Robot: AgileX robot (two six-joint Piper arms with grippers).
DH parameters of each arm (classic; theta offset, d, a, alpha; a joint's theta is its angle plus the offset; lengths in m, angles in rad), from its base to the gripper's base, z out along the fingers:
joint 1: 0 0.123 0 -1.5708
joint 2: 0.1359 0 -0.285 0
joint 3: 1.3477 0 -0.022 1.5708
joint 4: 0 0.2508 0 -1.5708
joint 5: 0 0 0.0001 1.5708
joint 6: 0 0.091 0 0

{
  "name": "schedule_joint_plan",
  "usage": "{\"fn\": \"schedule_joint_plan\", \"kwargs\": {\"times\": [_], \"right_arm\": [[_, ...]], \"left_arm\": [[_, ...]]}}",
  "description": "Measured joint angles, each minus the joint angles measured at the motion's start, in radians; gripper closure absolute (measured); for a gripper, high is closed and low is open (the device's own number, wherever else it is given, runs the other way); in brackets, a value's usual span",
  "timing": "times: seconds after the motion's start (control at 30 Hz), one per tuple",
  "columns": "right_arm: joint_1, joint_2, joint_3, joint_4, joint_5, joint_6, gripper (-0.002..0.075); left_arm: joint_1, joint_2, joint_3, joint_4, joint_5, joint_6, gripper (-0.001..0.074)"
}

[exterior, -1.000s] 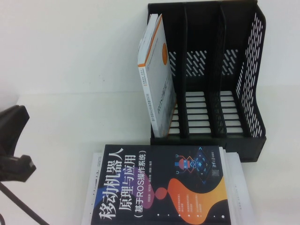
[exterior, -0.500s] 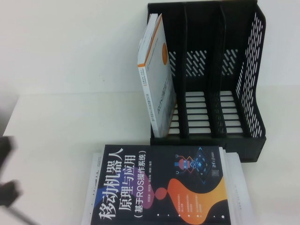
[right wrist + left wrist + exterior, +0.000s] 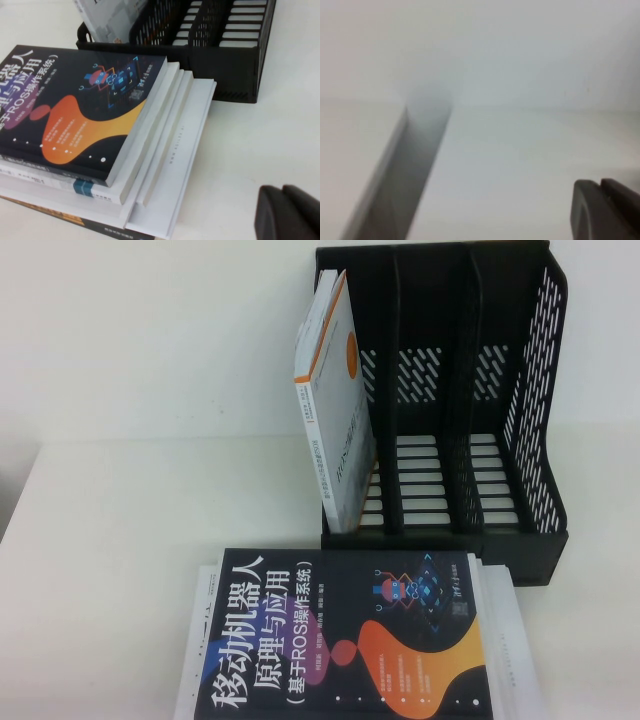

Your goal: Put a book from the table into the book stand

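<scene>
A black three-slot book stand (image 3: 540, 532) stands at the back right of the white table. A white and orange book (image 3: 335, 410) stands leaning in its left slot; the middle and right slots hold nothing. A stack of books lies flat in front of the stand, topped by a dark book (image 3: 350, 640) with a Chinese title. The right wrist view shows this stack (image 3: 75, 110), the stand (image 3: 235, 65) and my right gripper (image 3: 281, 192), shut and empty over bare table to the right of the stack. My left gripper (image 3: 600, 186) is shut and empty over a plain white surface. Neither arm shows in the high view.
The stack's lower white books (image 3: 175, 150) stick out to the right of the dark one. The table's left half (image 3: 120, 540) is bare, with its left edge near the frame edge. A grey band (image 3: 405, 170) crosses the left wrist view.
My left arm, seen at the left edge of the high view a second ago, has drawn back out of that view. The books and the stand have not moved.
</scene>
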Motion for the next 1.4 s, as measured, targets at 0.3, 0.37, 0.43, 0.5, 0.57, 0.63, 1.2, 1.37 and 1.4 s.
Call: {"fn": "schedule_joint_plan", "kwargs": {"times": [0.3, 0.37, 0.43, 0.5, 0.57, 0.63, 1.2, 1.37, 1.4], "right_arm": [[0.000, 0.000, 0.000, 0.004, -0.002, 0.000, 0.0727], [0.000, 0.000, 0.000, 0.004, -0.002, 0.000, 0.0727], [0.000, 0.000, 0.000, 0.006, -0.002, 0.000, 0.0727], [0.000, 0.000, 0.000, 0.007, -0.002, 0.000, 0.0727], [0.000, 0.000, 0.000, 0.008, -0.002, 0.000, 0.0727], [0.000, 0.000, 0.000, 0.008, -0.002, 0.000, 0.0727], [0.000, 0.000, 0.000, 0.008, -0.002, 0.000, 0.0727], [0.000, 0.000, 0.000, 0.008, -0.002, 0.000, 0.0727], [0.000, 0.000, 0.000, 0.009, -0.002, 0.000, 0.0727]], "left_arm": [[0.004, -0.030, 0.052, -0.025, 0.158, -0.075, 0.0736], [0.004, -0.030, 0.052, -0.025, 0.162, -0.075, 0.0736], [0.004, -0.030, 0.052, -0.025, 0.162, -0.075, 0.0736], [0.004, -0.030, 0.051, -0.028, 0.163, -0.075, 0.0736], [0.004, -0.030, 0.051, -0.032, 0.166, -0.075, 0.0736], [0.004, -0.030, 0.051, -0.034, 0.167, -0.070, 0.0736], [-0.023, -0.030, 0.049, -0.171, 0.168, 0.224, 0.0736], [-0.025, -0.030, 0.049, -0.173, 0.170, 0.237, 0.0736], [-0.025, -0.030, 0.049, -0.173, 0.170, 0.239, 0.0736]]}}
